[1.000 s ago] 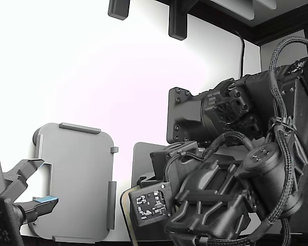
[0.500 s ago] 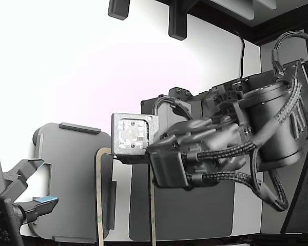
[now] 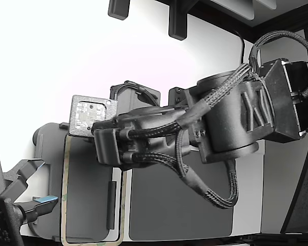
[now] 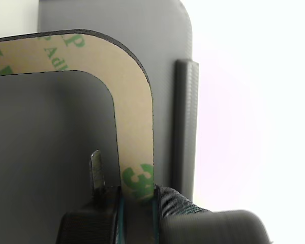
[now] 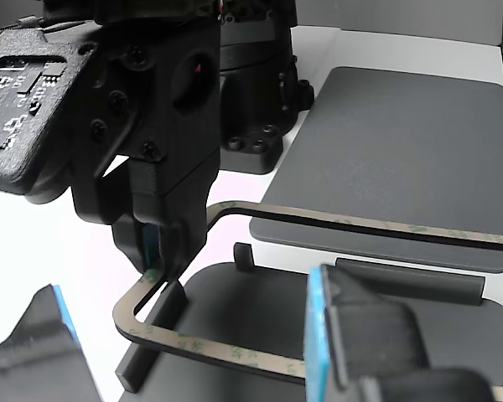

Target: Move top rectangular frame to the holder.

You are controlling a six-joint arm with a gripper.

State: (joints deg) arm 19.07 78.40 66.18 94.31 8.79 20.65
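Gripper (image 5: 161, 255) pinches frame (image 3: 65, 195) at one short-side edge, held above holder (image 3: 87, 205) (not yet seated). Thin, light, probably flexible; likely sags, so edge grip near corner suits

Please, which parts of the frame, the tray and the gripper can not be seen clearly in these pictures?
- Frame: in the exterior view the arm covers its top edge.
- Frame's far end: cut off by the picture edge in the other view.
- Tray: its left side is partly hidden by the other gripper in the exterior view.
- Gripper: the wrist view shows only the fingertips on the frame.
- Green print on the frame: partly cut off in the wrist view.
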